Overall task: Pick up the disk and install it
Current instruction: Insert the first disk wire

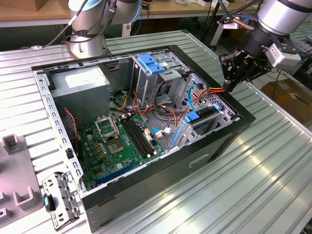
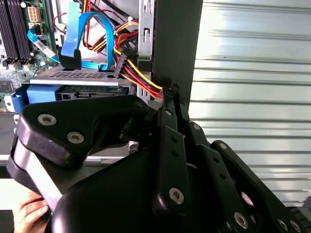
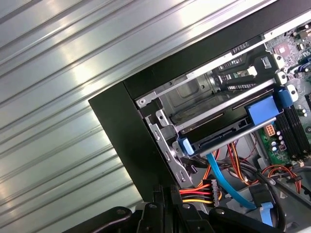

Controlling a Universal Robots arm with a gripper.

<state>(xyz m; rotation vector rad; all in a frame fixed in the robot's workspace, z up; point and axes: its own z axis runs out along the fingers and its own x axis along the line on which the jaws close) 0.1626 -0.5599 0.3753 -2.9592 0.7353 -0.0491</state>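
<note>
Nearest, end effector (image 2: 167,92): its black linkage is closest to the lens in the second wrist view. The tips are drawn narrow, close together, and the wire bundle can be seen held between them.
Place of end effector: it hangs over the rim of the computer case (image 1: 204,156) on the exterior view's right, with its tips gripping the wire bundle (image 2: 131,73) of red, orange and yellow leads.
Where the disk (image 3: 216,138) sits: in a slot of the drive cage (image 3: 160,126) at the case's corner, with its blue frame showing at both ends. Its connector edge faces up, out of the case's open side.
Blue data cable (image 3: 226,182): it runs up toward the connector edge. Whether it is plugged in cannot be told.
Handling, as a judgement: stiff and dense for its bulk, with smooth metal faces that could slip. It is likely sensitive to knocks and twisting.
Where to hold, as a judgement: across the two long edges on the blue frame, clear of the connector edge and the flat faces.
Surface (image 1: 253,195): ribbed metal, carrying the case.
</note>
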